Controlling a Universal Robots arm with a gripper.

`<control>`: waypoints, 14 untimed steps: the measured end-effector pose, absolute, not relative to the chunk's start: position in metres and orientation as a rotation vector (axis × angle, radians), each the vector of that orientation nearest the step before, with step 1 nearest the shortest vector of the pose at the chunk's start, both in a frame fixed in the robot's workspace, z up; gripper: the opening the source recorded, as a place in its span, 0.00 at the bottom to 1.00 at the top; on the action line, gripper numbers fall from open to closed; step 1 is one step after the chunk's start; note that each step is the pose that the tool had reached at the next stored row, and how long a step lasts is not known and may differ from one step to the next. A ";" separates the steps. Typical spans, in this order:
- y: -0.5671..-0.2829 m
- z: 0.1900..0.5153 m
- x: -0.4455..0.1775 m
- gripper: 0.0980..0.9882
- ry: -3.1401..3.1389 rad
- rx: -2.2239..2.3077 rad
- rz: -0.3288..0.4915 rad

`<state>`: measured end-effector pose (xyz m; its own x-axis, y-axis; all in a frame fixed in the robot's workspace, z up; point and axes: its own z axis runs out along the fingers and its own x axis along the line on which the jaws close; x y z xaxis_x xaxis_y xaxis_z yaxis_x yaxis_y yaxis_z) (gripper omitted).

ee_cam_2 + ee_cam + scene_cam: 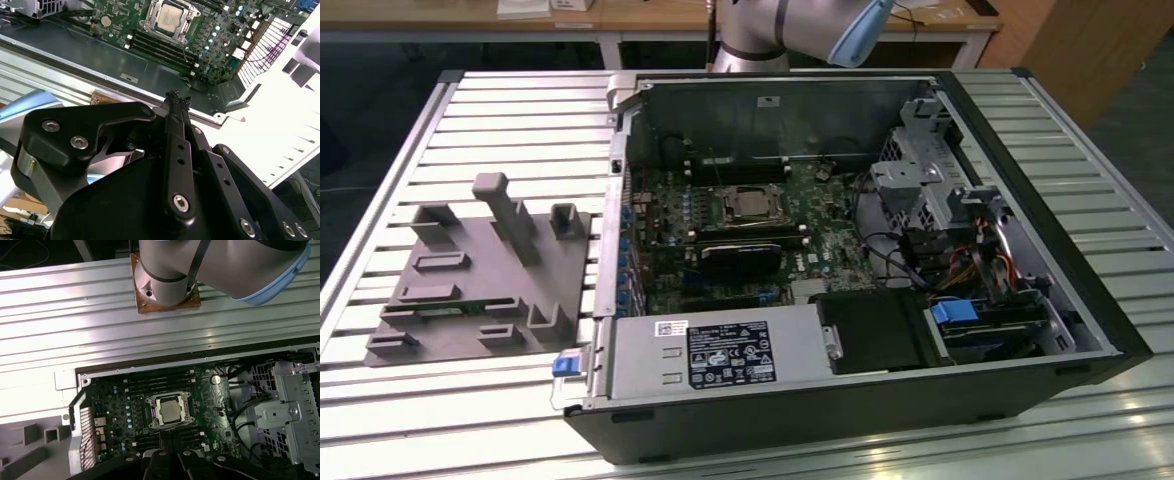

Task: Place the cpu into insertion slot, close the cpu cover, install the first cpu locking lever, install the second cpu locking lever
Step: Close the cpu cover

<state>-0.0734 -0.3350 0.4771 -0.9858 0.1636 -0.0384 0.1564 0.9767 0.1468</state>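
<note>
cpu (170,411) is lying flat in insertion slot (149,423), silvery top facing up | slot is sitting mid-motherboard (114,412), nearer the board's edge by the case (761,105) far wall in the exterior view | cpu cover (168,397) is framing the chip | gripper (176,96) is hanging above the case, fingers pressing together on nothing, well apart from cpu

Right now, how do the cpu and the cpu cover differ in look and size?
The cpu is a solid plate with a dull silvery-tan top; the cpu cover is a thin, brighter silver frame with a square cut-out. The cpu is smaller and sits in the middle; the cpu cover is wider and runs around it. Both are square and lie flat on the motherboard.
</note>
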 end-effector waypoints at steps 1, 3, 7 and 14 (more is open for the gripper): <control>-0.335 0.477 -0.073 0.01 3.073 0.249 0.222; -0.335 0.476 -0.073 0.01 3.073 0.249 0.222; -0.335 0.471 -0.073 0.01 3.073 0.249 0.222; -0.335 0.459 -0.073 0.01 3.073 0.249 0.222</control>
